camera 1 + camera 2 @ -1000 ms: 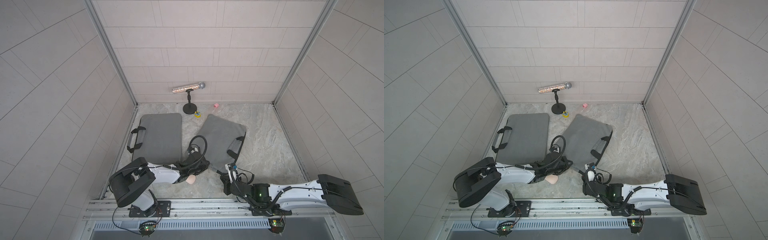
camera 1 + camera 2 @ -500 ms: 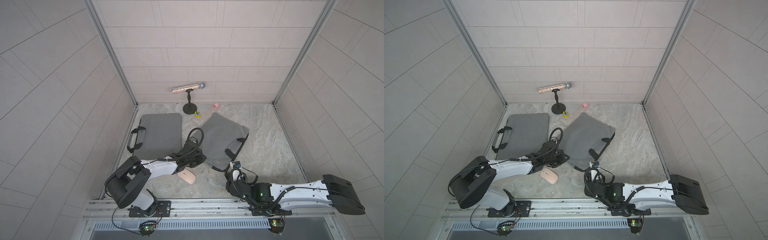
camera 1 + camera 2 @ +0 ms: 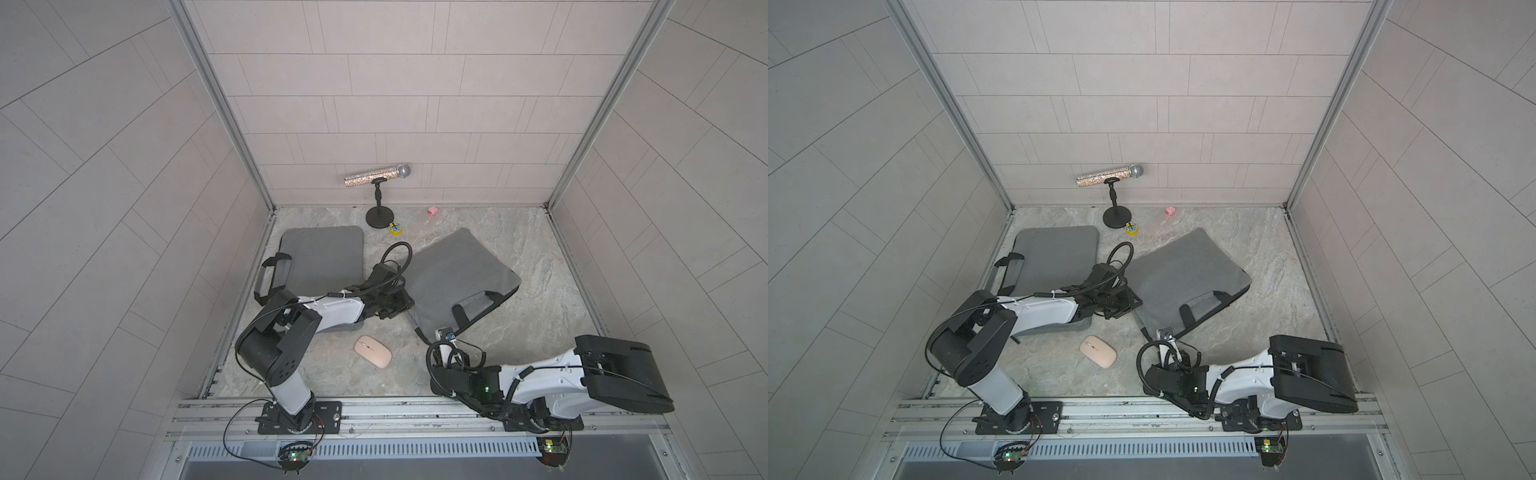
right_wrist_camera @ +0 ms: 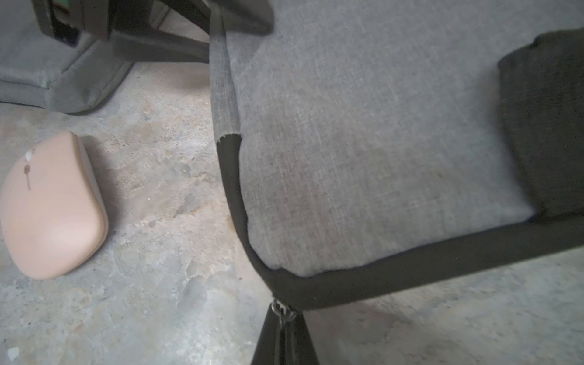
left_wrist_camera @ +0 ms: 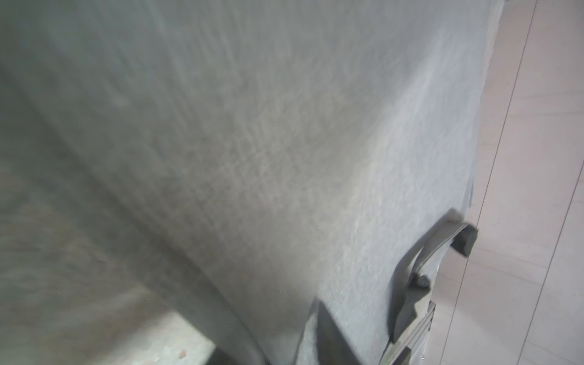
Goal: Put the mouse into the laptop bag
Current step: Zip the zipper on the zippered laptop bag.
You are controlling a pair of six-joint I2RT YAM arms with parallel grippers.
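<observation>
The pink mouse (image 3: 372, 351) (image 3: 1098, 351) (image 4: 50, 205) lies bare on the stone floor between the two arms. Beside it, the grey laptop bag (image 3: 461, 282) (image 3: 1187, 278) (image 4: 363, 142) lies flat with its black-trimmed near corner toward the right arm. My right gripper (image 3: 436, 337) (image 3: 1165, 334) (image 4: 282, 343) is shut on the metal zipper pull (image 4: 283, 313) at that corner. My left gripper (image 3: 405, 305) (image 3: 1130, 300) sits at the bag's left edge, jaws parted around the fabric edge strip (image 4: 222, 88). Grey bag cloth (image 5: 284, 142) fills the left wrist view.
A second grey bag (image 3: 320, 257) lies at the left under the left arm. At the back stand a microphone on its stand (image 3: 378, 178), a small yellow object (image 3: 395, 227) and a small pink one (image 3: 432, 211). Tiled walls close three sides.
My left arm has left the mouse, which now lies uncovered, and reached the bag's edge, its jaws parting. The bag has shifted to the right. The right gripper stays shut.
</observation>
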